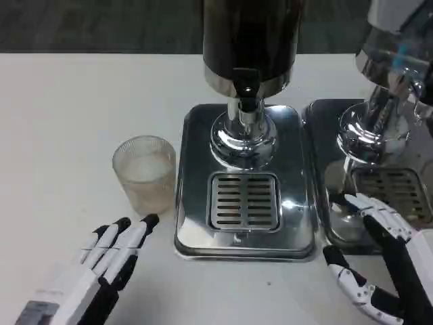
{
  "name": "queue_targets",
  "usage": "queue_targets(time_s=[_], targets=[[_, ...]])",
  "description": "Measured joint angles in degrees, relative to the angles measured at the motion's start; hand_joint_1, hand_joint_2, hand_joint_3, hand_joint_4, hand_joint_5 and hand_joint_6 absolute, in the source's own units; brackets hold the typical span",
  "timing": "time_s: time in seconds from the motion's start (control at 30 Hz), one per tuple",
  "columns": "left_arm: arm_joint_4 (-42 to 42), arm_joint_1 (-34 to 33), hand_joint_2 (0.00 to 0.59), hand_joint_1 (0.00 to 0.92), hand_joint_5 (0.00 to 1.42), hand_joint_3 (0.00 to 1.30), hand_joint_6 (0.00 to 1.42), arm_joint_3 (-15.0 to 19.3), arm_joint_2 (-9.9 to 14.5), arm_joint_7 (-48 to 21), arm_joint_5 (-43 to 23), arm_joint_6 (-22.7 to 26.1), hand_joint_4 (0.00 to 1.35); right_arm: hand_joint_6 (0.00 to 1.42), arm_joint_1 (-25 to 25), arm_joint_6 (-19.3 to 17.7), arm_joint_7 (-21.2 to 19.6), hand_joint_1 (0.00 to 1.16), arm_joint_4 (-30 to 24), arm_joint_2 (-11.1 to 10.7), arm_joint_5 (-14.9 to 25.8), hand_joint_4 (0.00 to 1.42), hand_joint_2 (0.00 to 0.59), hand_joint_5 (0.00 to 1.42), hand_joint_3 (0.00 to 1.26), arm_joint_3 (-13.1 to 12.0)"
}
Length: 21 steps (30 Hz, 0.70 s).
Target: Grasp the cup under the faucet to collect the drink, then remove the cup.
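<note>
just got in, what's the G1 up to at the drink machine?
It is set up to fill a cup at a drink dispenser, but nothing is held yet. The clear ribbed cup stands on the white table, left of the dispenser's metal tray, not under the faucet. The left hand lies just in front of the cup, fingers stretched toward it. The right hand is open beside a second dispenser.

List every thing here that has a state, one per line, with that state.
cup: upright on the table, left of the drip tray, not under the faucet, unheld
faucet: nothing flowing
drip tray: grate bare
left hand: open, near cup
right hand: open, holds nothing
</note>
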Motion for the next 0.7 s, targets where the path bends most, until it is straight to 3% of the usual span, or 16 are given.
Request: queue_targets(time_s=[0.47,0.7], targets=[[0.3,0.0,0.054,0.000,0.00,0.00,0.01,-0.1,-0.2,0.0,-0.4,0.0,0.00,0.36,0.0,0.0,0.4,0.35,0.0,0.2,0.6,0.19,0.404,0.19,0.26,-0.1],[3.0,-1.1,0.053,0.000,0.01,0.00,0.07,0.9,-1.7,3.3,-3.4,-3.4,0.00,0.38,0.4,0.0,1.3,0.35,-0.2,0.5,0.9,0.20,0.405,0.19,0.26,-0.3]])
